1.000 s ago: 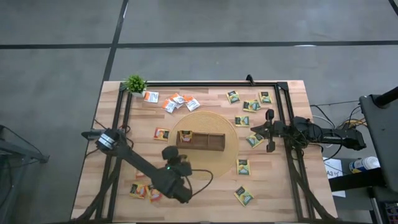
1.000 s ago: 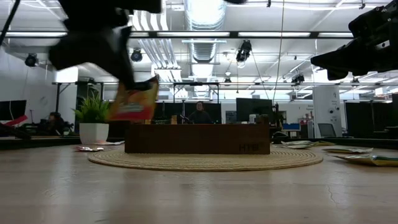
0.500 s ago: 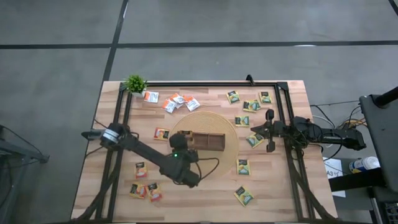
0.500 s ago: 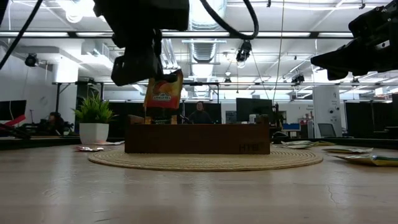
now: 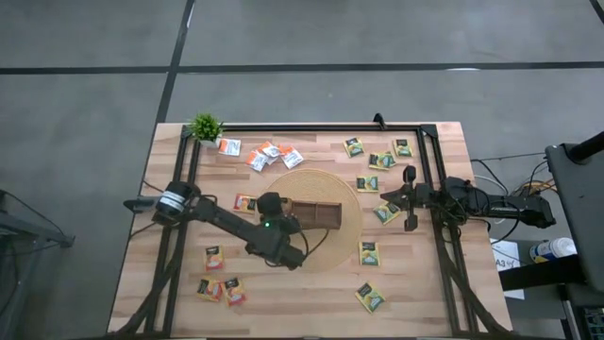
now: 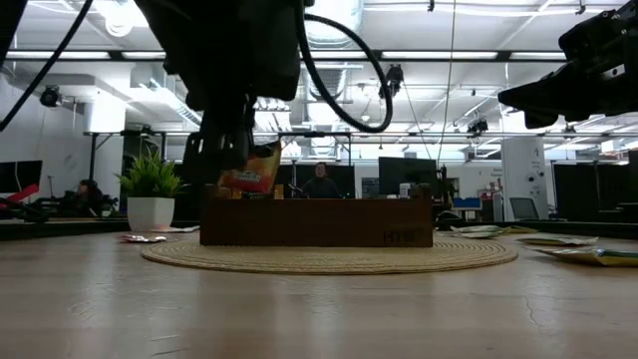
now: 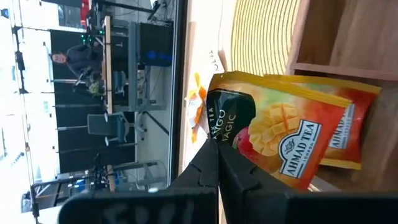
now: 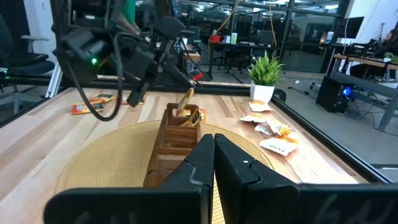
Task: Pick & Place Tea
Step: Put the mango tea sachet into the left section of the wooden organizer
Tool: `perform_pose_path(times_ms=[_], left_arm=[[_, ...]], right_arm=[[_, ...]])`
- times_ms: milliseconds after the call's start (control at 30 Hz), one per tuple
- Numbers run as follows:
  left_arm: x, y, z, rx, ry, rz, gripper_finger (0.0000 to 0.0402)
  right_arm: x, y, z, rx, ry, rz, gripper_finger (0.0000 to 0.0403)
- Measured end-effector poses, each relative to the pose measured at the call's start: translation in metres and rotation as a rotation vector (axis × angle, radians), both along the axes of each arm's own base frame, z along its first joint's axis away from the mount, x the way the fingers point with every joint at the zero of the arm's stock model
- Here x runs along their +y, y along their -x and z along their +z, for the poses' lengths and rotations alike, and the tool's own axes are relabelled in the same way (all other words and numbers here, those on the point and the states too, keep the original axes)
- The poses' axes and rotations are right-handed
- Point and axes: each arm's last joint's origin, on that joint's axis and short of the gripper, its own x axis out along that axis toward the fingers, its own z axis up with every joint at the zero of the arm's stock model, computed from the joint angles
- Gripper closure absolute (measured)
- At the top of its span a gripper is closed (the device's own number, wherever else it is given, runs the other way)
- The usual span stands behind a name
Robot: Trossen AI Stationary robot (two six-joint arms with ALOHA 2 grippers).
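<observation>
My left gripper (image 5: 271, 207) has come down over the left end of the wooden tray (image 5: 321, 216) since half a second ago, clamped on a yellow-orange tea sachet (image 7: 273, 138) now dipping into the end compartment beside a second sachet (image 7: 345, 134). From above, my arm hides both. My right gripper (image 5: 409, 199) waits at the mat's (image 5: 347, 240) right edge, fingers pressed together

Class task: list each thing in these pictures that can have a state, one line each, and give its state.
Left gripper: shut on mango tea sachet, lowering it into the tray's end compartment.
Right gripper: shut, empty, waiting at the table's right.
Wooden tray: upright on round woven mat, one sachet already inside.
Loose sachets: flat on table.
</observation>
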Motion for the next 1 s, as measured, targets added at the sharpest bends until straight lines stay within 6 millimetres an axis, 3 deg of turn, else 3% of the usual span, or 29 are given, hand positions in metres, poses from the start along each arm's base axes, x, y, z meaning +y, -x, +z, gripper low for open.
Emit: perform_pose_path(times_ms=[1000], left_arm=[[0.0046,-0.0065,-0.0065,-0.068,0.07,0.033,0.0401]], right_arm=[[0.0,0.0,0.0,0.0,0.0,0.0,0.0394]])
